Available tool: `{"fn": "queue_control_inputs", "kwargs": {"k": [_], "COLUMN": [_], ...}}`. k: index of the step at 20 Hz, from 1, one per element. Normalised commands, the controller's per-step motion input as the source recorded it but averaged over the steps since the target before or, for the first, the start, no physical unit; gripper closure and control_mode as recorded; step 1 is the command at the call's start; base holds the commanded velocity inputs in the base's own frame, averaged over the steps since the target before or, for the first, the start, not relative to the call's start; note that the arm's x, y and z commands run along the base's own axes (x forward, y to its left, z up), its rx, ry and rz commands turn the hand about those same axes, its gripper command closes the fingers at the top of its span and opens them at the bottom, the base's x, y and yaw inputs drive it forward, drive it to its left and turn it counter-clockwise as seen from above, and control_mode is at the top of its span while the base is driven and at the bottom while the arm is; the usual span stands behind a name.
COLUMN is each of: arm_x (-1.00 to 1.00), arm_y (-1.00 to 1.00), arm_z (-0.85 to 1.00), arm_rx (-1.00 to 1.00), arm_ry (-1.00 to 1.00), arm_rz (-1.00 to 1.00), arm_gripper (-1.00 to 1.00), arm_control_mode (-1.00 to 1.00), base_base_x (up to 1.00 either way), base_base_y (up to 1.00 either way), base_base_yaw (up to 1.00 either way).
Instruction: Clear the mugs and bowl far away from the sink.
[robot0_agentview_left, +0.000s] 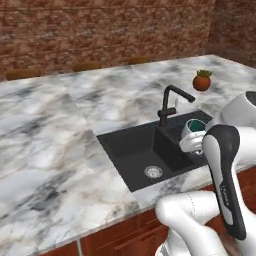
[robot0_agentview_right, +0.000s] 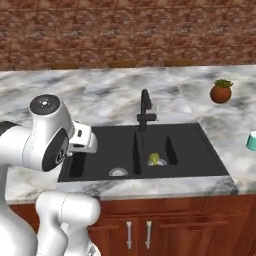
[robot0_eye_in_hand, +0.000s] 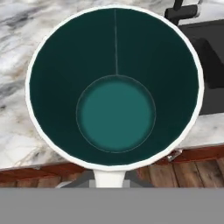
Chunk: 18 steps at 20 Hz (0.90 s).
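At the end of the white arm, above the right part of the black sink (robot0_agentview_left: 150, 150): teal mug (robot0_eye_in_hand: 114, 87) with white rim, deep green-blue interior, lighter round bottom, lifted clear of the marble tabletop (robot0_agentview_left: 55, 125). Jaws pressed together on the mug's white handle. Forearm bent low across the sink's front edge. Second teal mug (robot0_agentview_right: 251, 141) on the tabletop right of the sink.

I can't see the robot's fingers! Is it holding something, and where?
Yes, the pincer holds a teal mug by its white handle, at the bottom of the hand view.
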Motion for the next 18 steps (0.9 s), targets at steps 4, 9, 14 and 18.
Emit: {"fn": "queue_control_inputs", "kwargs": {"k": [4, 9, 14, 18], "arm_x": [0.0, 0.0, 0.0, 0.0], "arm_y": [0.0, 0.0, 0.0, 0.0], "arm_z": [0.0, 0.0, 0.0, 0.0], "arm_rx": [0.0, 0.0, 0.0, 0.0], "arm_ry": [0.0, 0.0, 0.0, 0.0], "arm_rz": [0.0, 0.0, 0.0, 0.0], "arm_gripper": [1.0, 1.0, 1.0, 1.0], "arm_control_mode": [1.0, 1.0, 1.0, 1.0], "base_base_x": [0.0, 0.0, 0.0, 0.0], "base_base_y": [0.0, 0.0, 0.0, 0.0], "base_base_yaw": [-1.0, -1.0, -0.99, -0.99]}}
